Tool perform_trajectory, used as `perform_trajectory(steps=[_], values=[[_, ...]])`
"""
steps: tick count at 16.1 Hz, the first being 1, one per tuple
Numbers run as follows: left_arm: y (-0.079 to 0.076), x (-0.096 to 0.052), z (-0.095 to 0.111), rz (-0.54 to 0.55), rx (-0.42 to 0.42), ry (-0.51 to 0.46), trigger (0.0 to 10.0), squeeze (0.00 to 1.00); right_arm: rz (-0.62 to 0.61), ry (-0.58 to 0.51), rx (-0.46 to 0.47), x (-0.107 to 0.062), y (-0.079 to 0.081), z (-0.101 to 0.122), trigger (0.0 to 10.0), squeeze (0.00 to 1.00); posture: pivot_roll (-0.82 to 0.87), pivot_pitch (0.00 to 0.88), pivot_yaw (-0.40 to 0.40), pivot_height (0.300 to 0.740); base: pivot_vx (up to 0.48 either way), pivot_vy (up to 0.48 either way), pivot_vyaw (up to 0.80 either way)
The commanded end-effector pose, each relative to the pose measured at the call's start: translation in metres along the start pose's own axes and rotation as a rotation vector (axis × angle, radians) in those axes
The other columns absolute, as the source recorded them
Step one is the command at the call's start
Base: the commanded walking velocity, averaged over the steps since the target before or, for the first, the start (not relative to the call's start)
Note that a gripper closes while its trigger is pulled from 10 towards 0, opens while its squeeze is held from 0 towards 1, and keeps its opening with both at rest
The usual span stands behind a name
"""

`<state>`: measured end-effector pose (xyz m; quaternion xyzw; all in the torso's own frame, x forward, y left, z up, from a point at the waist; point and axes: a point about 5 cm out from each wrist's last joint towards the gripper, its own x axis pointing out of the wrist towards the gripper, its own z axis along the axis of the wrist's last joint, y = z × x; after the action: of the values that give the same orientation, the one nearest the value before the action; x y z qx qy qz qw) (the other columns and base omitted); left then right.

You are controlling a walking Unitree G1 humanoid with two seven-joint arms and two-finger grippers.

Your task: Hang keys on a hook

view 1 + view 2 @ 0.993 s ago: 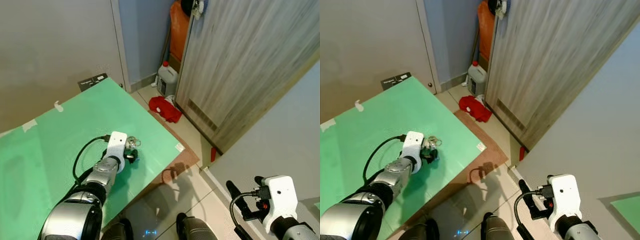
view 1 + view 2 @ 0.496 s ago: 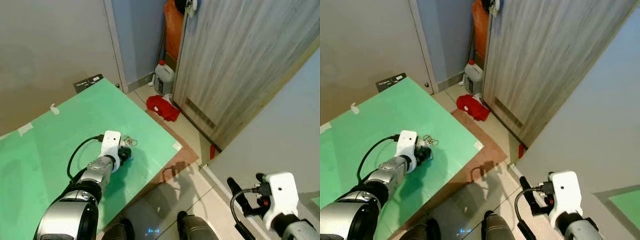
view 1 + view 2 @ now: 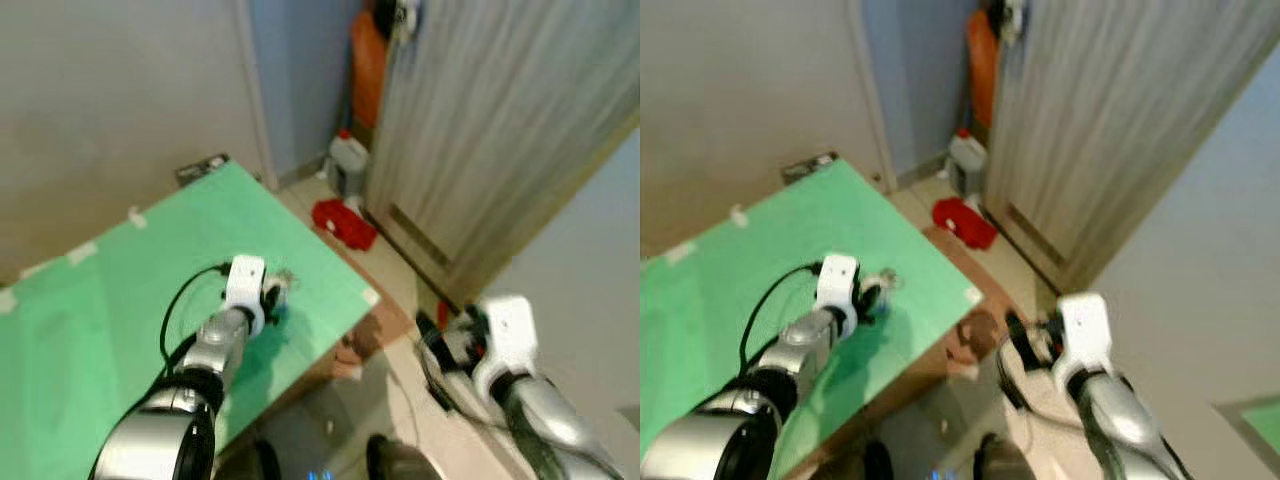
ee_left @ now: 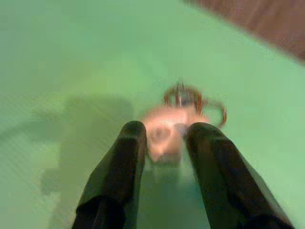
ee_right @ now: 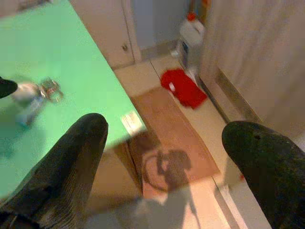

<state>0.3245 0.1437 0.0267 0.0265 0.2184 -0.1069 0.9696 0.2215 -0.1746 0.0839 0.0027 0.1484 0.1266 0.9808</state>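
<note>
Silver segmented arms, white wrist housings behind the fingers. Black cable loops at each wrist. Fingers (image 4: 119, 167) long, black, rounded, matte.

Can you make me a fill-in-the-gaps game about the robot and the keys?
1. The keys are held above a table top coloured ____.
2. The left gripper has its black fingers on both sides of the keys' ____ tag.
3. The right gripper's fingers are spread ____, holding nothing.
4. On the floor by the wooden door lies a ____ cloth beside a white jug.

Missing words: green; pink; open; red
</note>
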Motion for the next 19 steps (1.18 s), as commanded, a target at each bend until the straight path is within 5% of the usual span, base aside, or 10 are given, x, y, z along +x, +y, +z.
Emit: perform_trajectory(steps=[1,6,8,9,10,15,19], values=[[0.000,-0.001,0.002,-0.012,0.006,-0.039,0.0,0.00,0.018,-0.009,-0.001,0.012,0.004,-0.001,10.0,0.00,-0.15,0.011,0.045,0.740,0.000,0.000,0.00],[0.012,-0.007,0.029,-0.003,0.072,-0.201,0.0,0.00,0.073,-0.076,0.013,0.054,0.017,0.011,10.0,0.00,-0.04,0.000,0.035,0.740,0.000,0.000,0.00],[0.018,-0.008,0.037,-0.006,0.167,-0.217,0.0,0.00,0.096,-0.095,0.020,0.066,0.022,0.014,10.0,0.00,-0.01,0.000,0.024,0.740,0.000,0.000,0.00],[0.024,-0.007,0.039,0.020,0.233,-0.203,4.5,0.00,0.107,-0.104,0.021,0.070,0.024,0.016,10.0,0.00,0.00,0.000,0.016,0.740,0.000,0.000,0.00],[0.030,-0.007,0.045,0.041,0.277,-0.201,10.0,0.00,0.112,-0.111,0.015,0.074,0.025,0.016,10.0,0.00,0.00,0.000,0.018,0.740,0.000,0.000,0.00],[0.024,-0.008,0.053,0.078,0.173,-0.275,10.0,0.00,0.121,-0.130,-0.007,0.082,0.023,0.017,10.0,0.00,-0.01,0.000,0.032,0.740,0.137,-0.133,0.13],[0.017,-0.007,0.050,0.093,0.172,-0.268,10.0,0.00,0.136,-0.122,-0.006,0.084,0.025,0.013,10.0,0.00,0.00,0.000,0.029,0.740,0.363,-0.308,0.66]])
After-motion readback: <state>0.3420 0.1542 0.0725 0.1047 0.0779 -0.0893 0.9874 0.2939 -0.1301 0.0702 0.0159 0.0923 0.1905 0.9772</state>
